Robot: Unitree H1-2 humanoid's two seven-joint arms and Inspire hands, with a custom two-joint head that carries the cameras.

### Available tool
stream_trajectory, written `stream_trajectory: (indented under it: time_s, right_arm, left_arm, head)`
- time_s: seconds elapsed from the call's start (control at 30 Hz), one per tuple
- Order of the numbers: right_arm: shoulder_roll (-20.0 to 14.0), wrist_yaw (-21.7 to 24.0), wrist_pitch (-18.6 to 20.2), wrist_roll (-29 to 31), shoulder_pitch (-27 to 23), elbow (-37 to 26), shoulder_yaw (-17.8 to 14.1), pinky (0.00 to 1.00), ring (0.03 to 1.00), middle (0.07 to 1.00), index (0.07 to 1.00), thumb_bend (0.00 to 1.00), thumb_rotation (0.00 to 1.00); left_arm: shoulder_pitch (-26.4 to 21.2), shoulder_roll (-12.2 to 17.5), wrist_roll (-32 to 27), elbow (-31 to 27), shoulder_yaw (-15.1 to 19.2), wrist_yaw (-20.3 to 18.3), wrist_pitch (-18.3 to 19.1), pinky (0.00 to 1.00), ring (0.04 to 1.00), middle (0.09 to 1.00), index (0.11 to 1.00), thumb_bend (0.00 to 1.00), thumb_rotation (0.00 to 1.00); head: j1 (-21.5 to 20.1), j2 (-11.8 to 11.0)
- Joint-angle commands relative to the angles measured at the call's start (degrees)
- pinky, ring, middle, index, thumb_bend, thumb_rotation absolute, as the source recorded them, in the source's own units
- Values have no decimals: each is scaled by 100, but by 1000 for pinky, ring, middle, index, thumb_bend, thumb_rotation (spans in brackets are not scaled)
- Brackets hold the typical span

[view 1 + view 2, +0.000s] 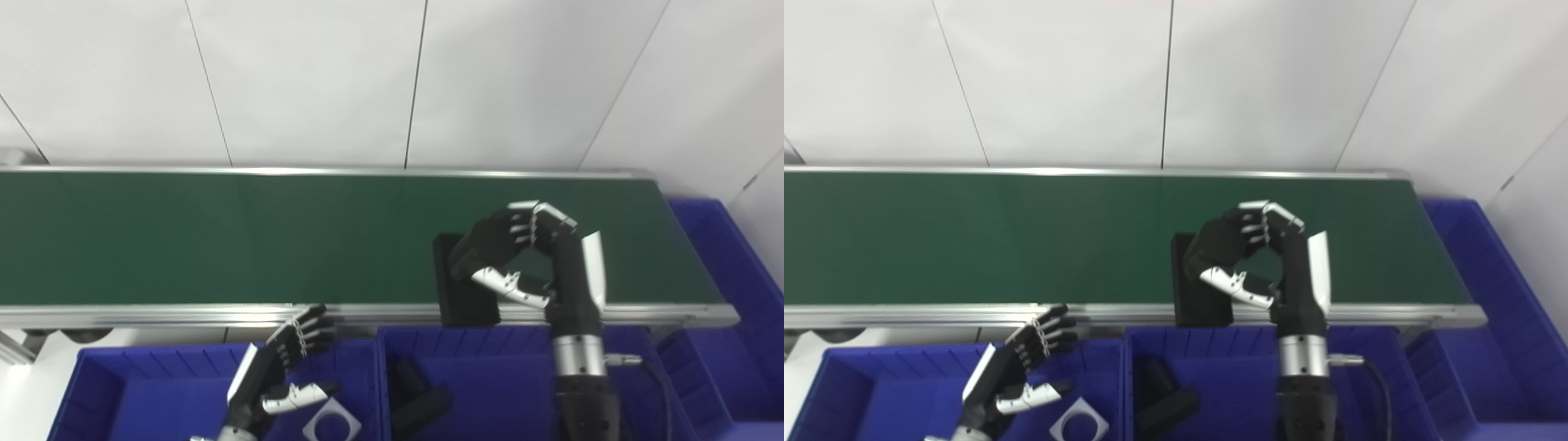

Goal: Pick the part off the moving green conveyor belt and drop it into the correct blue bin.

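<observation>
A black rectangular part [462,294] stands at the near edge of the green conveyor belt [245,239], its lower end over the metal rail. My right hand [520,257] is shut on it, with fingers curled over its upper right side and the thumb across its front. My left hand [288,361] hovers open above the left blue bin [153,392], fingers spread, holding nothing.
The left bin holds a white square plate with a round hole [331,422]. The middle blue bin [502,392], just below the held part, contains black parts [416,398]. A third blue bin [735,275] sits past the belt's right end.
</observation>
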Motion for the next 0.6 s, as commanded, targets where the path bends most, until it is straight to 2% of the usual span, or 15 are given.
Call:
stream_trajectory:
  time_s: [0.0,0.17,0.57]
  right_arm:
    - [76,-161,-386,0,31,136,44,350,444,506,513,501,0]
    - [140,-341,-800,140,201,789,53,349,447,509,506,501,0]
    - [70,-526,-1027,176,233,1707,42,333,444,518,509,499,0]
  left_arm:
    - [-13,21,-37,-249,0,-141,-175,708,746,797,838,799,270]
    - [42,66,-72,-328,13,-181,-167,716,750,800,834,810,270]
    - [297,115,-99,-605,37,-149,-114,712,758,798,831,812,270]
  head:
    - [6,4]
    - [22,32]
    - [27,64]
